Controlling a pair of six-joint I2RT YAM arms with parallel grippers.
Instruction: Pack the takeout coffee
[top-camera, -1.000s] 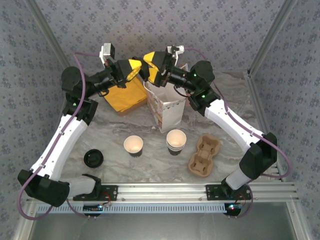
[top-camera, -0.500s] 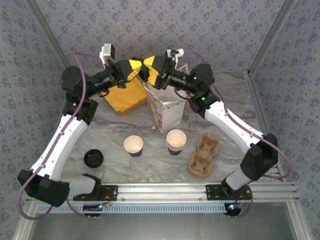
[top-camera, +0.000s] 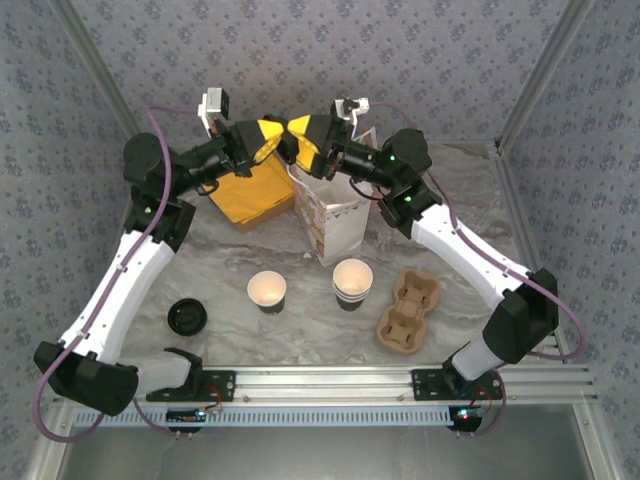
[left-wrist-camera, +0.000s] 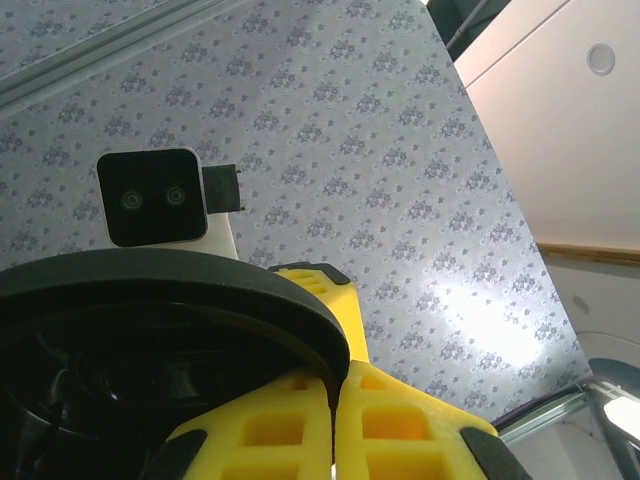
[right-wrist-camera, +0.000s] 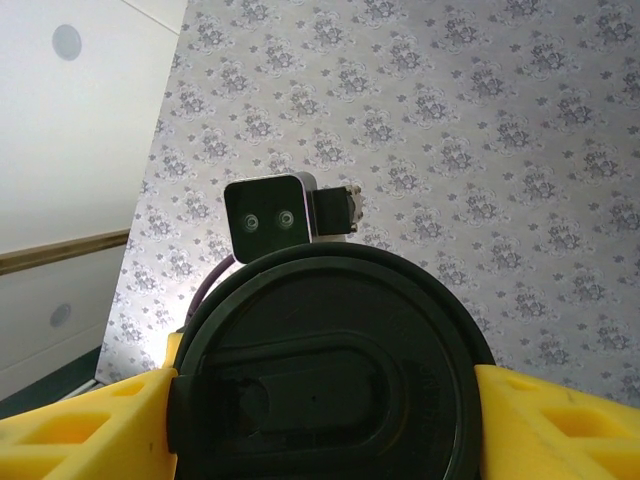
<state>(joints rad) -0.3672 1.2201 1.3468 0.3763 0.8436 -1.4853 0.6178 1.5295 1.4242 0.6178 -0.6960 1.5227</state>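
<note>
One open paper takeout coffee cup stands on the table left of centre, and a stack of nested ones to its right. Both grippers are raised above the white paper bag (top-camera: 335, 215) and meet there. My left gripper (top-camera: 272, 140) (left-wrist-camera: 335, 385) is shut, pinching the rim of a black lid (left-wrist-camera: 200, 290). My right gripper (top-camera: 302, 140) (right-wrist-camera: 325, 400) faces it, its yellow fingers (right-wrist-camera: 80, 420) pressed against both sides of the same black lid (right-wrist-camera: 330, 370).
A second black lid (top-camera: 187, 317) lies at the front left. A brown cardboard two-cup carrier (top-camera: 408, 312) sits right of the cups. A yellow bag (top-camera: 245, 195) lies behind, left of the white bag. Patterned walls enclose the table.
The right gripper's jaws have narrowed onto the lid and its wrist has shifted a little. The left arm and the things on the table have not moved.
</note>
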